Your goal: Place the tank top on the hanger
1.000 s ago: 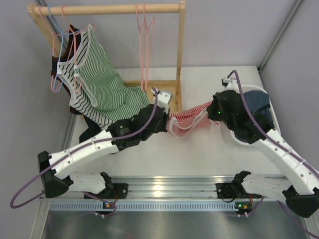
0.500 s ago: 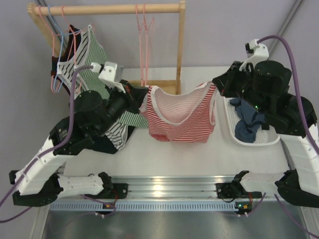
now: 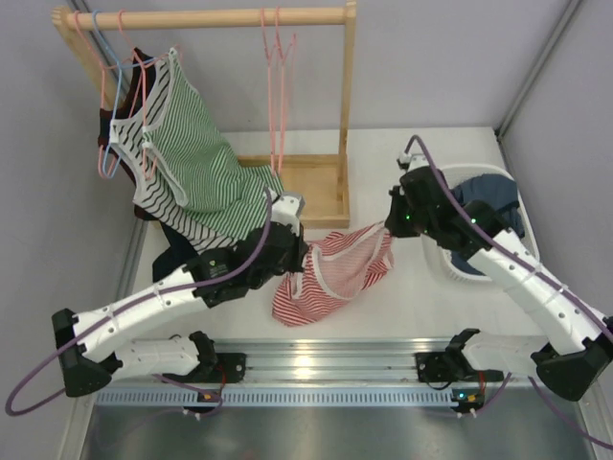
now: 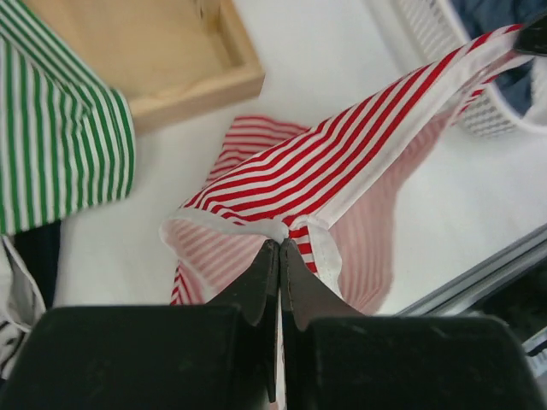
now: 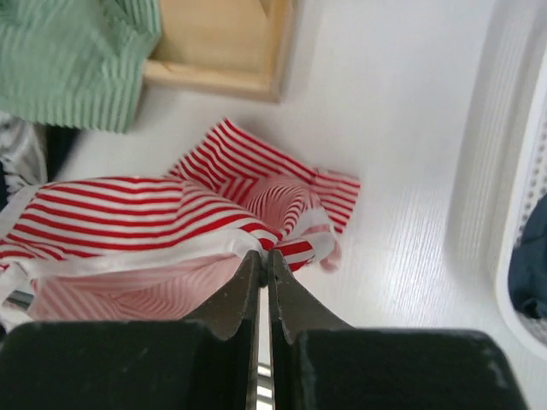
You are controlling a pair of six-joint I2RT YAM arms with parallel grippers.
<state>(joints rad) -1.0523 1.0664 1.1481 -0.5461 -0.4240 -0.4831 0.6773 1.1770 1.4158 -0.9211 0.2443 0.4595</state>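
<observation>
The red-and-white striped tank top (image 3: 335,273) hangs slack between my two grippers, its lower part resting on the white table. My left gripper (image 3: 305,251) is shut on its white trim at the left end; the pinch shows in the left wrist view (image 4: 279,243). My right gripper (image 3: 388,228) is shut on the trim at the right end, as the right wrist view (image 5: 261,254) shows. The fabric spreads across both wrist views (image 4: 342,166) (image 5: 128,213). Two bare pink wire hangers (image 3: 278,57) hang on the wooden rail behind, apart from the top.
A wooden rack with a tray base (image 3: 311,177) stands at the back. A green-and-white striped top (image 3: 192,153) and a dark garment hang at its left, with pink and light blue hangers (image 3: 117,86). A white basket (image 3: 442,264) with a dark blue garment (image 3: 488,206) stands at the right.
Half a second ago both arms held the tank top high and spread wide. Both grippers have since dropped and moved closer, and the top now sags onto the table.
</observation>
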